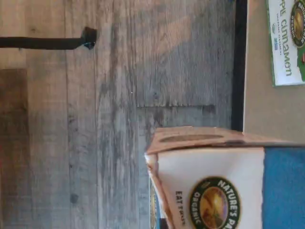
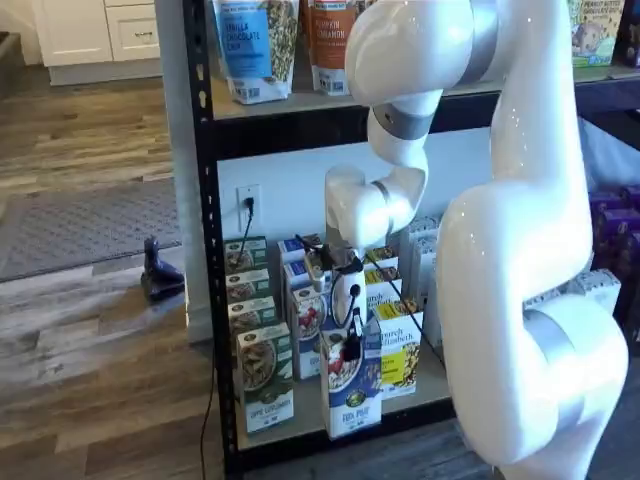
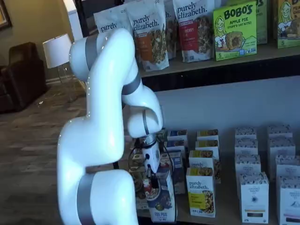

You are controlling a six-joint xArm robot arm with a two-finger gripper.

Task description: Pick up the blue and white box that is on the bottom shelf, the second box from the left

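Observation:
The blue and white box (image 2: 352, 395) stands upright in front of its row, at the front edge of the bottom shelf (image 2: 300, 425). In both shelf views my gripper (image 2: 352, 342) comes down from the white arm, its black fingers shut on the box's top. The box (image 3: 161, 199) also shows low beside the arm, under the gripper (image 3: 150, 172). The wrist view shows the box (image 1: 224, 186) close up, with its white panel, round logo and blue side. It reaches out past the shelf's black beam (image 1: 239, 62) over the wooden floor.
Green-and-white cartons (image 2: 262, 370) line the shelf's left; one shows in the wrist view (image 1: 287, 40). Yellow cartons (image 3: 200, 190) and white boxes (image 3: 253, 197) stand to the right. Pouches (image 3: 150, 33) fill the upper board. A black rack post (image 2: 205, 250) and a cord (image 2: 245, 225) are at the left.

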